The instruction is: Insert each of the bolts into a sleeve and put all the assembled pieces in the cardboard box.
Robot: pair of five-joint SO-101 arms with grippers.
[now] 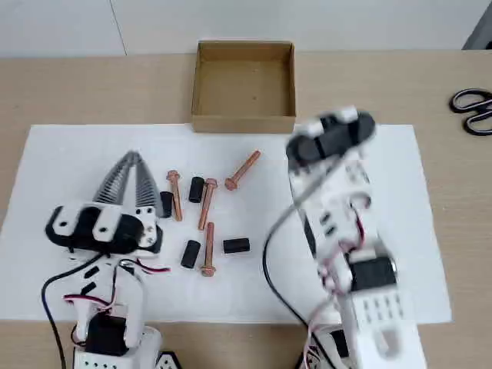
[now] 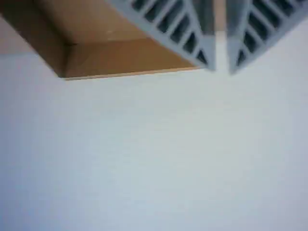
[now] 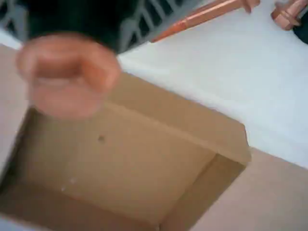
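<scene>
My right gripper [image 3: 72, 24] is shut on a black sleeve with a copper bolt in it; the bolt head [image 3: 67, 72] hangs over the near edge of the open cardboard box [image 3: 226, 144]. In the high view the right arm's wrist [image 1: 330, 137] stands just right of the box [image 1: 204, 84], whose floor is bare. My left gripper [image 1: 134, 157] is shut, holds nothing and rests over the white sheet to the left of the loose parts. Several copper bolts [image 1: 243, 169] [image 1: 207, 204] and black sleeves [image 1: 196, 189] [image 1: 236, 245] lie between the arms.
A white paper sheet [image 1: 77, 154] covers the wooden table. Black-handled scissors [image 1: 473, 110] lie at the far right edge. The left wrist view looks across bare sheet toward the box wall [image 2: 120, 57].
</scene>
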